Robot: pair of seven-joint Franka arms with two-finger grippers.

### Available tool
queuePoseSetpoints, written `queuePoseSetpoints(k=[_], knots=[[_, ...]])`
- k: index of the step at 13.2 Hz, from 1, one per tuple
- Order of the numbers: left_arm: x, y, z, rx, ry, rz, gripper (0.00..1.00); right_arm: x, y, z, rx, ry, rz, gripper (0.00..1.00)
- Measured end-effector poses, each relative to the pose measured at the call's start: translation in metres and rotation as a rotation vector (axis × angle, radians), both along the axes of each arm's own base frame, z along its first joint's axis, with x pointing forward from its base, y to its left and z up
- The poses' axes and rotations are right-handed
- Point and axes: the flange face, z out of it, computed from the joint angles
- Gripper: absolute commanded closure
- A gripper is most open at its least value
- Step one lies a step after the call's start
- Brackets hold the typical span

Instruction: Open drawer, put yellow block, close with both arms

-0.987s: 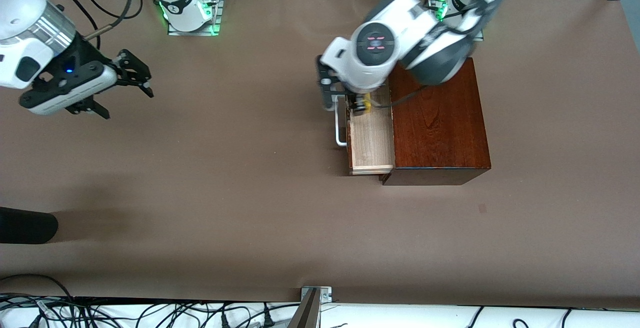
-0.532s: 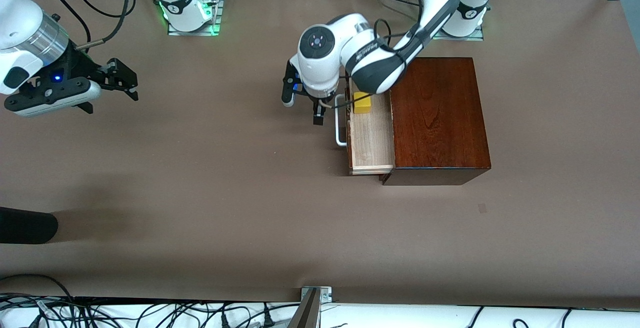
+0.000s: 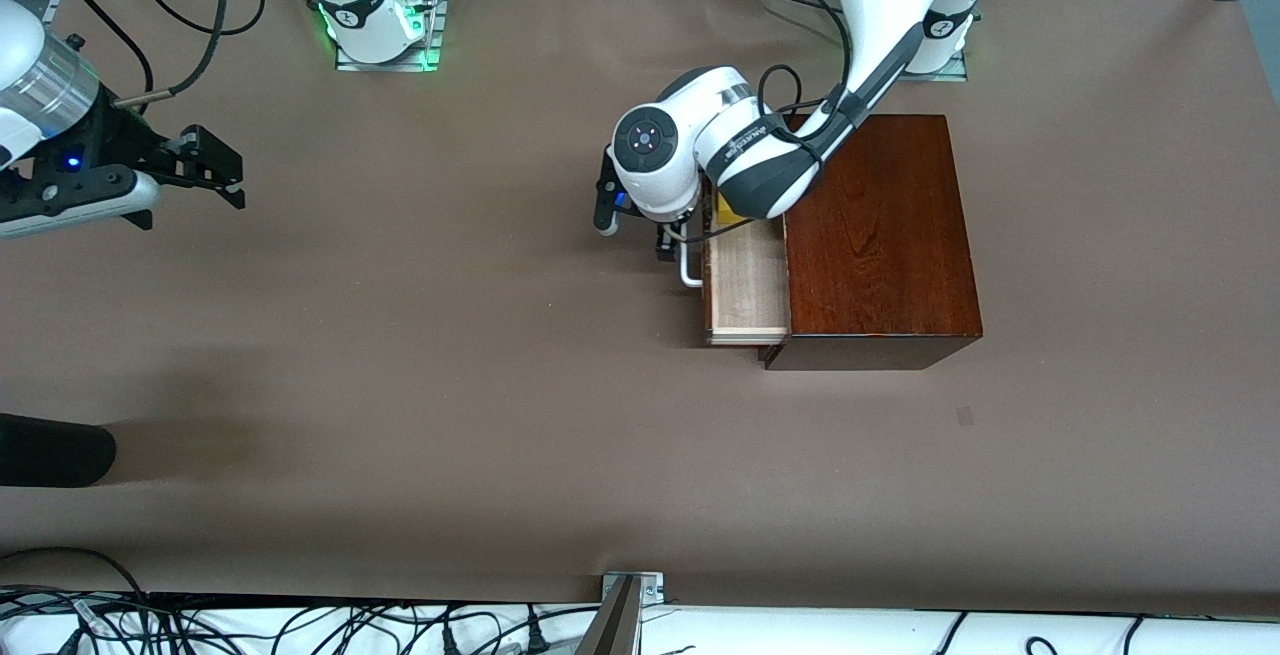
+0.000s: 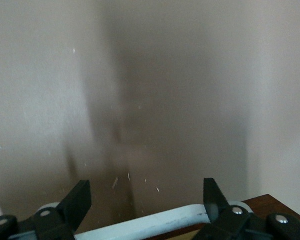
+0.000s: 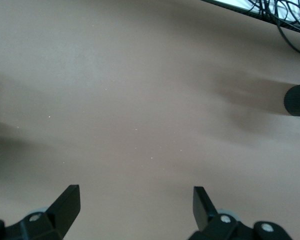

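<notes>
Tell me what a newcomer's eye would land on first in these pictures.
The glossy dark mahogany box toward the left arm's end of the table, with its pale light-wood drawer part open. The left gripper, open, sits at the drawer's white bar handle, and a sliver of the small yellow block peeks out in the drawer under that arm. The right gripper, open, waits over bare brown tabletop at the right arm's end.

My left gripper (image 3: 665, 240) hangs just beside the white handle (image 3: 688, 267) of the part-open drawer (image 3: 745, 280), the yellow block (image 3: 728, 222) barely showing under my wrist, while my right gripper (image 3: 215, 170) waits, fingers apart, over bare table (image 3: 450, 385).
</notes>
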Motion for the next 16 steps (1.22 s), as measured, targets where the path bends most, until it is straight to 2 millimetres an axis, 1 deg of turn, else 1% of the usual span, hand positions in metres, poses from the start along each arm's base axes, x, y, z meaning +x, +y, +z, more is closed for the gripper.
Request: queuePoseSetpoints(k=[1, 3, 6, 8, 10, 11, 12, 13, 14, 16], knots=[[0.006, 0.013, 0.003, 0.031, 0.015, 0.013, 0.00, 0.002, -0.001, -0.003, -0.001, 0.005, -0.002, 0.00], [0.015, 0.033, 0.009, 0.071, 0.036, 0.035, 0.00, 0.004, 0.000, -0.009, -0.004, 0.015, -0.001, 0.00], [0.023, 0.052, 0.011, 0.107, 0.056, 0.056, 0.00, 0.006, 0.001, -0.012, -0.005, 0.019, -0.002, 0.00], [0.027, 0.067, 0.010, 0.185, 0.043, 0.037, 0.00, 0.006, 0.001, -0.012, -0.005, 0.020, -0.005, 0.00], [0.026, 0.065, 0.012, 0.192, 0.033, 0.025, 0.00, 0.006, 0.001, -0.013, -0.005, 0.021, -0.007, 0.00], [0.027, 0.064, 0.017, 0.191, 0.018, 0.021, 0.00, 0.006, 0.001, -0.013, -0.005, 0.023, -0.007, 0.00], [0.031, 0.064, 0.029, 0.187, -0.005, 0.024, 0.00, 0.006, 0.001, -0.013, -0.006, 0.026, -0.008, 0.00], [0.034, 0.067, 0.046, 0.183, -0.029, 0.031, 0.00, 0.005, 0.001, -0.013, -0.006, 0.029, -0.008, 0.00], [0.038, 0.070, 0.067, 0.174, -0.058, 0.040, 0.00, 0.005, 0.001, -0.014, -0.007, 0.032, -0.009, 0.00], [0.048, 0.080, 0.116, 0.140, -0.131, 0.073, 0.00, 0.005, 0.001, -0.014, -0.007, 0.035, -0.009, 0.00]])
